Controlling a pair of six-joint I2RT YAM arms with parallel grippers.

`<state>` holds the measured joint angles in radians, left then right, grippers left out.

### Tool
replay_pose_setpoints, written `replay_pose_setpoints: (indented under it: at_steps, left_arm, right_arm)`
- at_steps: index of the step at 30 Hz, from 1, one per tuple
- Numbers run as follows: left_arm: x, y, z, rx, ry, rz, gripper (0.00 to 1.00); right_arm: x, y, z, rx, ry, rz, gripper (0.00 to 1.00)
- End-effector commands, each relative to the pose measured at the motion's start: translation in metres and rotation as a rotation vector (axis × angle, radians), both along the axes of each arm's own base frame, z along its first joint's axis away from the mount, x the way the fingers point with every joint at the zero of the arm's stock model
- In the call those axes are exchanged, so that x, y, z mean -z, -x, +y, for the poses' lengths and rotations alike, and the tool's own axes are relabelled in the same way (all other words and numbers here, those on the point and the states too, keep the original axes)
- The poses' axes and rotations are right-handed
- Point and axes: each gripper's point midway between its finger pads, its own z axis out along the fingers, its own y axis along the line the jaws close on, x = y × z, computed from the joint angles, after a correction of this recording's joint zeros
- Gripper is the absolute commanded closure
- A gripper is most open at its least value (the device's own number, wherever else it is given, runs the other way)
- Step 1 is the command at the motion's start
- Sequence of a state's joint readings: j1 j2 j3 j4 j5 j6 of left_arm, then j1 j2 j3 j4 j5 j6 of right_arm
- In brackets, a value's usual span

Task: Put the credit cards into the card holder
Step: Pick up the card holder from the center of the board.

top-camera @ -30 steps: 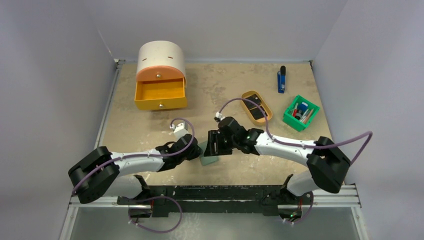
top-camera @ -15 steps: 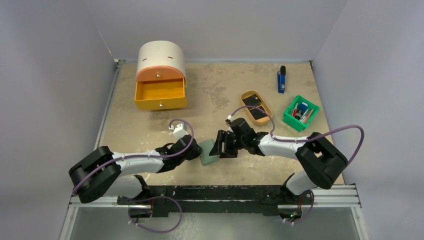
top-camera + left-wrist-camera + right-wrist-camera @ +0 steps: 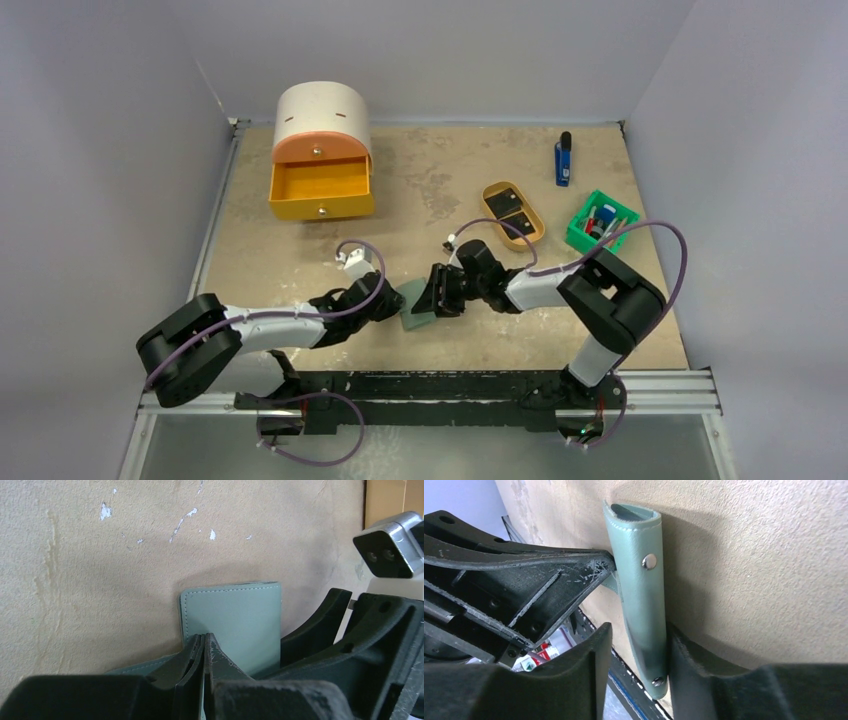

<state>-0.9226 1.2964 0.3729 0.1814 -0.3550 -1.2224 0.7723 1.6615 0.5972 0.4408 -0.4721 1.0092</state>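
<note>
The card holder (image 3: 416,311), a grey-green wallet, stands on edge on the mat between both grippers. My left gripper (image 3: 204,639) is shut on a flap of the card holder (image 3: 235,615). My right gripper (image 3: 639,630) straddles the snap-studded fold of the card holder (image 3: 639,595). Its jaws are open: one finger rests against the leather and a gap shows on the other side. Two black credit cards (image 3: 498,201) (image 3: 517,225) lie in the tan oval tray (image 3: 541,225) behind the right arm.
A green bin (image 3: 580,238) of small items sits right of the tray. A blue-and-black stick (image 3: 564,160) lies at the back right. At the back left stands an orange drawer box (image 3: 322,190) with its drawer pulled out.
The right arm has folded in, its elbow swinging toward the back. Its jaws have narrowed around the card holder. The left gripper has kept its hold and barely moved.
</note>
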Motion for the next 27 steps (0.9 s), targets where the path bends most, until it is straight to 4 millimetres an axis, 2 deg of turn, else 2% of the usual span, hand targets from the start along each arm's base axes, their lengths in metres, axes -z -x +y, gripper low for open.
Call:
replay_pose_setpoints:
  at_steps: [1,4,9,11,13,14,16,18,22,27]
  left_arm:
    - [0.039,0.019,0.034,-0.020,-0.142,0.096,0.98]
    - [0.039,0.019,0.034,-0.021,-0.141,0.096,0.98]
    - [0.035,0.018,0.034,-0.027,-0.136,0.092,0.98]
    - [0.024,0.016,0.034,-0.033,-0.135,0.079,0.98]
    - [0.003,0.012,0.036,-0.049,-0.131,0.052,0.97]
    - [-0.013,0.008,0.036,-0.057,-0.121,0.029,0.96]
    - [-0.067,-0.004,0.034,-0.082,-0.069,-0.059,0.89]
    - [-0.116,-0.013,0.043,-0.122,-0.061,-0.134,0.78]
    - [-0.210,-0.024,0.069,-0.210,-0.067,-0.289,0.68]
    - [-0.317,-0.025,0.100,-0.305,0.010,-0.478,0.58]
  right_arm:
    - [-0.010,-0.003,0.012,-0.022,-0.076,-0.031,0.58]
    - [-0.015,-0.007,0.014,-0.020,-0.088,-0.061,0.67]
    - [-0.029,-0.010,0.014,-0.034,-0.089,-0.123,0.94]
    - [-0.039,-0.012,0.012,-0.045,-0.047,-0.184,1.00]
    - [-0.055,-0.016,0.007,-0.054,0.015,-0.262,1.00]
    - [-0.064,-0.018,0.003,-0.060,0.050,-0.300,1.00]
    - [-0.100,-0.028,-0.009,-0.051,0.110,-0.417,1.00]
    - [-0.133,-0.038,-0.027,-0.034,0.193,-0.525,1.00]
    - [-0.212,-0.069,-0.062,0.006,0.382,-0.795,1.00]
    - [-0.305,-0.095,-0.088,0.034,0.644,-1.152,1.00]
